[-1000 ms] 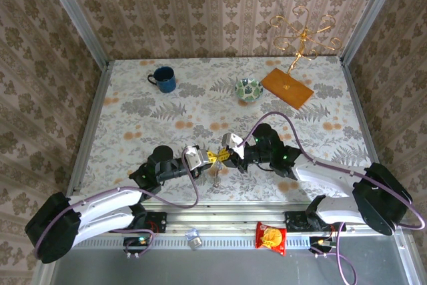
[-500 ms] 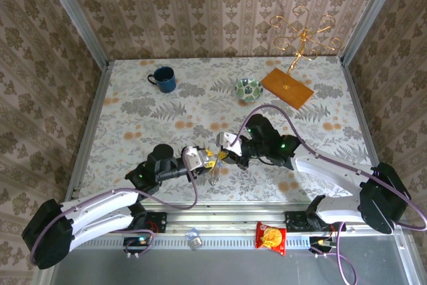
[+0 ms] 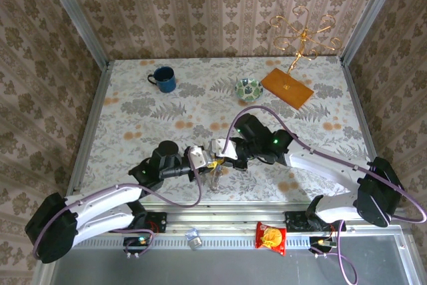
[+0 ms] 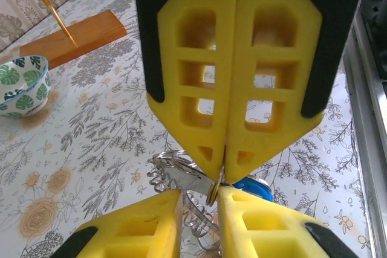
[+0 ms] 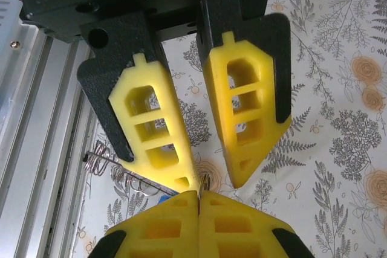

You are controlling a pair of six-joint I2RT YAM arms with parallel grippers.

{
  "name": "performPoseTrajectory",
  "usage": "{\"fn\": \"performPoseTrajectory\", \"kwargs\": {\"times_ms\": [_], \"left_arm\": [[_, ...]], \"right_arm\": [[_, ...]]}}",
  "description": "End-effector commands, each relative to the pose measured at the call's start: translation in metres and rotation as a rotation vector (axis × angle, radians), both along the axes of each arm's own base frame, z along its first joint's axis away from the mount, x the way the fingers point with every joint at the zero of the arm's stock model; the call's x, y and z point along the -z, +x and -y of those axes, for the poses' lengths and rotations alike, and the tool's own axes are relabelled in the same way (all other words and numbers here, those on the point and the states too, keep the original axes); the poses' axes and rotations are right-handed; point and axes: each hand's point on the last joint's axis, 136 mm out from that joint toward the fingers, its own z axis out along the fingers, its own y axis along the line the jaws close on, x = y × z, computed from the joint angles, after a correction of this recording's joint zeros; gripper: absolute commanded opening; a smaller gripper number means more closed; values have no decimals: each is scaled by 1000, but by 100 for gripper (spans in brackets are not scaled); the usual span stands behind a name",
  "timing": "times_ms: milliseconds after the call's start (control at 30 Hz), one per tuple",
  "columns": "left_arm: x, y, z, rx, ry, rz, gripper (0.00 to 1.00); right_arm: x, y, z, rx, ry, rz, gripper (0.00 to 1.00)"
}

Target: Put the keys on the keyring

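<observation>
Both arms meet low over the counter (image 3: pixel 133 118), at about 6 o'clock of the top view, close to the near edge.

Right gripper (image 4: pixel 224 170): fingers pressed flat together, no gap. The thin edge of the keyring (image 4: pixel 212 193) comes straight out of the seam at their tips, so they're clamped on it. The ring is edge-on in the wrist views and off the counter.

Left gripper (image 5: pixel 213 180): fingers apart, clear gap. Its tips face the right gripper's tips, almost touching. In the left wrist view the ring edge hangs in that gap, hard against the 3 o'clock finger and not pinched.

One key (image 4: pixel 251 187) is visible: blue head, just at 4 o'clock of the ring edge, behind the 3 o'clock finger. Blade visible behind the ring. I can't tell whether it's on the ring.

Silvery wire coil (image 4: pixel 175 170) bunched at 9 o'clock of the ring, touching it. In the top view it dangles just below the tips. Too tangled to tell what joins what.

Rest of the counter, well apart from the arms:
- blue mug (image 3: pixel 162 79) at 11 o'clock
- green patterned bowl (image 3: pixel 249 89) at 1 o'clock
- wooden base (image 3: pixel 287 87) just beside the bowl, with a gold stand (image 3: pixel 303 35) rising from it

Snack packet (image 3: pixel 271 237) on the rail by the right arm's base.
</observation>
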Motion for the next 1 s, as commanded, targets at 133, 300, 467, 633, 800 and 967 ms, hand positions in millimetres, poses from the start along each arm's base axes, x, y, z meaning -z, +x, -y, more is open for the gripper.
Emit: {"fn": "performPoseTrajectory", "kwargs": {"times_ms": [133,300,467,633,800,967], "left_arm": [[-14,-5,12,69,-33,8,0],[-13,-8,12,74,-57,-7,0],[-12,-11,10,68,-93,-19,0],[-15,-12,10,68,-130,-14,0],[-14,-13,9,68,-133,-18,0],[-15,-13,9,68,-149,-19,0]], "right_arm": [[-14,-8,-8,-48,36,13,0],[-23,-1,3,40,148,-44,28],[-22,6,18,160,239,-107,35],[-14,3,20,184,261,-132,34],[-7,1,18,183,257,-162,32],[-9,2,14,170,273,-162,32]]}}
